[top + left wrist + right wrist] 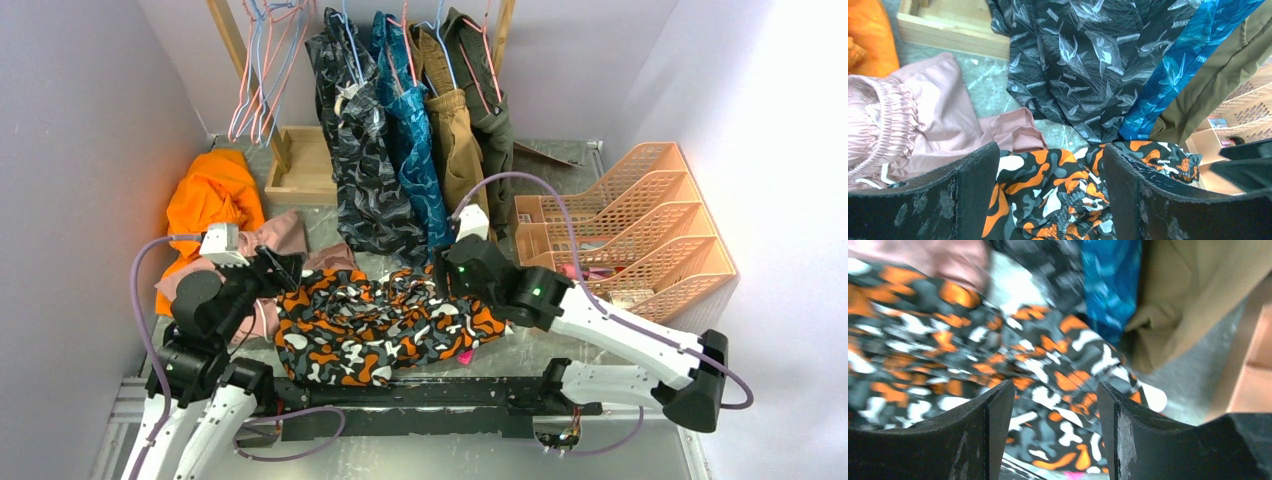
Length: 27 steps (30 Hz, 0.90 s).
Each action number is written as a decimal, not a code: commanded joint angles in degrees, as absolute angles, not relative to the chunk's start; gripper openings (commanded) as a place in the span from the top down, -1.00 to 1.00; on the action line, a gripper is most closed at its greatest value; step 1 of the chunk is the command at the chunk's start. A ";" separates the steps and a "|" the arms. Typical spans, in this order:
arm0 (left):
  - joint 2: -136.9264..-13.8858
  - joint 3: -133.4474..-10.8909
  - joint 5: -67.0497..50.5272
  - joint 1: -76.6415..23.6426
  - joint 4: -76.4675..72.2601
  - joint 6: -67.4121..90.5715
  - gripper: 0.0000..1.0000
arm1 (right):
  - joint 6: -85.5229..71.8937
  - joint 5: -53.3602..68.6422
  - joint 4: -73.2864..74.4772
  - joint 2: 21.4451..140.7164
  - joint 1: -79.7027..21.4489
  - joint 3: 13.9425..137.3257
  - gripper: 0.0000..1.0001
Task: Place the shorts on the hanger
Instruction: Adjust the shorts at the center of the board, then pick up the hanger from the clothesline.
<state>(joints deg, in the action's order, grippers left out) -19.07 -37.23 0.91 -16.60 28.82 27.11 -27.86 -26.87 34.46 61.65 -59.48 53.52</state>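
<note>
Your shorts [385, 325] lie crumpled on the counter [450, 455] between the two arms, just in front of the hanging garments [400, 150]. Your left end effector [1049, 150] hovers over their left edge, jaws wide and holding nothing. Your right end effector [1054, 386] hovers over their right edge, likewise wide and empty.

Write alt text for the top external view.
Orange, black and white camouflage shorts lie crumpled on the table between two open grippers: the left gripper at their left edge, the right gripper at their right. Behind, garments hang in a row; a peach file rack stands at the right.
</note>
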 commanded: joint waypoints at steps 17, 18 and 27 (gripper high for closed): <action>-54.97 -82.56 18.20 -16.61 36.31 17.31 -0.60 | -10.82 -9.21 6.46 69.57 -59.70 65.08 -0.29; -57.58 -86.35 18.00 -16.53 37.60 16.90 -0.60 | -11.26 -8.57 5.46 69.29 -59.69 64.00 -0.29; -72.84 -106.76 -1.65 -0.83 41.74 22.90 -0.52 | -15.54 -4.19 1.15 63.91 -59.82 54.52 -0.29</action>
<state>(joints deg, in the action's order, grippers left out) -69.01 -102.08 11.25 -9.39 38.28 19.07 -13.76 -6.98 4.49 66.59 -59.59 57.36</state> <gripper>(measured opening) 0.770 0.650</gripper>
